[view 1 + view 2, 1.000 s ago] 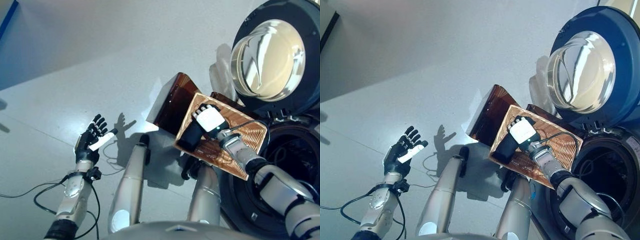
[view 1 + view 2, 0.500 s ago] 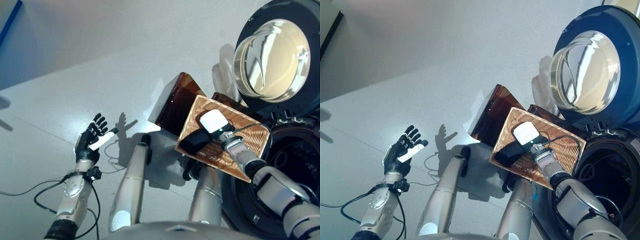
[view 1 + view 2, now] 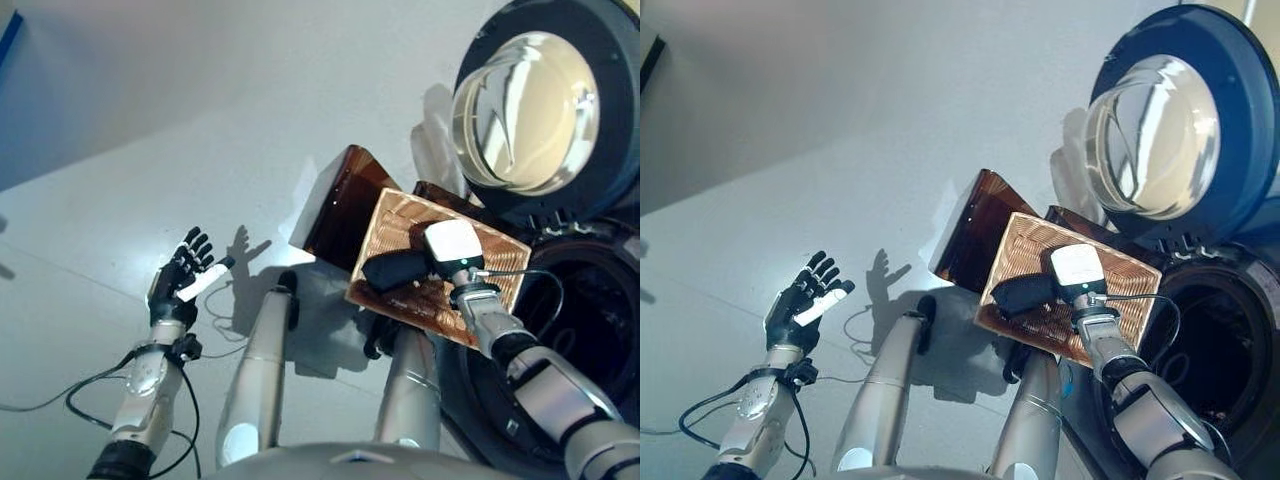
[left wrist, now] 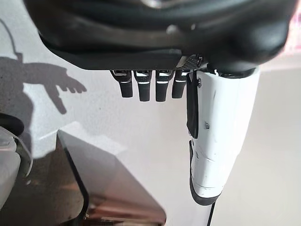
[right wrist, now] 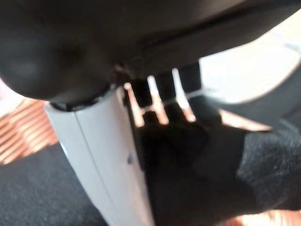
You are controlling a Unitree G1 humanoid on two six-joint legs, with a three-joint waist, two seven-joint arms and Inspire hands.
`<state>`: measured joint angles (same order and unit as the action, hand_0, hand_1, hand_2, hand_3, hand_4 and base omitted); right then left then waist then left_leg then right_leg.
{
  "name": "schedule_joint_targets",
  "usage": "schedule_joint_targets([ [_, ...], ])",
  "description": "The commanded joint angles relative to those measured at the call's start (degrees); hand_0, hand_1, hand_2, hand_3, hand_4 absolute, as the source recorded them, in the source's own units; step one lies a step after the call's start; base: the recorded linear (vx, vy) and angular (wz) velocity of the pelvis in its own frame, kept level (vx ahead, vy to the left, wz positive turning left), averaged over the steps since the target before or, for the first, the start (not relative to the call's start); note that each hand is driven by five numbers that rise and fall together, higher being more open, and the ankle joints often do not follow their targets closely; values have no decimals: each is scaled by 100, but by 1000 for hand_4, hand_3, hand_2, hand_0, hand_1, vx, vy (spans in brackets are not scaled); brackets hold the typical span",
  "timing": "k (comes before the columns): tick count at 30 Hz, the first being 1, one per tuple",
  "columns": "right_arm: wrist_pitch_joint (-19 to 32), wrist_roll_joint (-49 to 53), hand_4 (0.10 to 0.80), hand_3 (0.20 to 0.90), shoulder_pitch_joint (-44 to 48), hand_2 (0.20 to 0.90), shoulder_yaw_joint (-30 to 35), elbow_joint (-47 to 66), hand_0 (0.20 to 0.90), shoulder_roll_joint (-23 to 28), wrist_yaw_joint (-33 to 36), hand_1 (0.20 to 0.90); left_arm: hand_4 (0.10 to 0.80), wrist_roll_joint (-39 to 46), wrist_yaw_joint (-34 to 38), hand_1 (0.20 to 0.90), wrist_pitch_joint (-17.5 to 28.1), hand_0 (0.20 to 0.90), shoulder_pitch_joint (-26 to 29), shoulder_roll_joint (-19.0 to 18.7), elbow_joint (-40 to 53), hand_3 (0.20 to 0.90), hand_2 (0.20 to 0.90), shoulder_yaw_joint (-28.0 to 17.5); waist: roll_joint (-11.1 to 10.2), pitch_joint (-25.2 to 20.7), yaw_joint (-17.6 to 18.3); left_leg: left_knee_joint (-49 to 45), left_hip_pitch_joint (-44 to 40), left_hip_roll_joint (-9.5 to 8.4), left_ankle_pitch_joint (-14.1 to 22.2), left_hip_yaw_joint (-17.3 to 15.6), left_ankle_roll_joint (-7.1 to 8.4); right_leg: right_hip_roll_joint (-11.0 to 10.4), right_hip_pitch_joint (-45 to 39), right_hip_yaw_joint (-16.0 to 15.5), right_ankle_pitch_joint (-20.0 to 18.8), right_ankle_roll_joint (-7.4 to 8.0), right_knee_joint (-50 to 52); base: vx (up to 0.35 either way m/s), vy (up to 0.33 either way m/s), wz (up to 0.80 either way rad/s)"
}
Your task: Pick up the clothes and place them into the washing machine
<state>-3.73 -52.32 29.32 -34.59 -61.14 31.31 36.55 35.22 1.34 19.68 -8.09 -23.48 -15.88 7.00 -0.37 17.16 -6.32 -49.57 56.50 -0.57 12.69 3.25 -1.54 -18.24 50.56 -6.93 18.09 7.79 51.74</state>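
In the right wrist view the fingers (image 5: 162, 101) of the right hand (image 3: 447, 250) are curled down into a dark cloth (image 3: 396, 268), with the white-covered thumb beside them, so the hand looks closed on that cloth; how much of it is gathered cannot be told. The cloth lies in the wicker basket (image 3: 400, 222), which stands on a glossy brown stand just beside the open washer (image 3: 1225, 340). The washer's door (image 3: 530, 105) hangs swung up and back, leaving the drum mouth clear, right next to the basket's far end.

To do this step well, I judge the grip should be firm on a thick fold before lifting, then the cloth raised clear of the basket rim so it does not drag the basket along. The carry to the drum is short; the hand should go well inside the opening before letting go, lest a trailing end hang over the lip.

The left hand (image 3: 182, 283) hovers well apart over the floor, its fingers (image 4: 143, 87) straight and spread, holding nothing.
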Motion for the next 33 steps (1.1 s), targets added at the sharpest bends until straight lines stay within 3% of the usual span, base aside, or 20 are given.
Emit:
schedule_joint_targets([
  [1,-130,95,300,200,6,200,164,143,200,465,458,200,800,-100,25,900,532,900,-282,-199,529,900,900,-375,113,-248,-5,259,-299,202,134,73,206,99,24,99,-708,-126,-188,-11,22,-7],
  [10,-325,-167,300,200,-88,200,178,-199,200,784,352,200,800,-26,-75,900,518,900,-280,-234,454,900,900,-330,150,-284,86,352,-386,231,115,8,197,91,16,124,-787,-88,-289,-7,18,-12],
  [17,-346,808,300,200,-321,200,1124,-757,200,495,659,200,800,-84,-30,900,488,900,-309,-149,429,900,900,-335,181,-346,139,490,-466,243,76,-61,190,104,-19,123,-874,-72,-413,0,0,0],
  [33,1116,4369,300,200,-351,200,3208,-511,200,-188,998,200,800,-89,214,900,472,900,-386,21,350,900,900,-473,308,-382,256,488,-456,254,131,-173,156,121,7,157,-891,-73,-465,7,6,-3],
])
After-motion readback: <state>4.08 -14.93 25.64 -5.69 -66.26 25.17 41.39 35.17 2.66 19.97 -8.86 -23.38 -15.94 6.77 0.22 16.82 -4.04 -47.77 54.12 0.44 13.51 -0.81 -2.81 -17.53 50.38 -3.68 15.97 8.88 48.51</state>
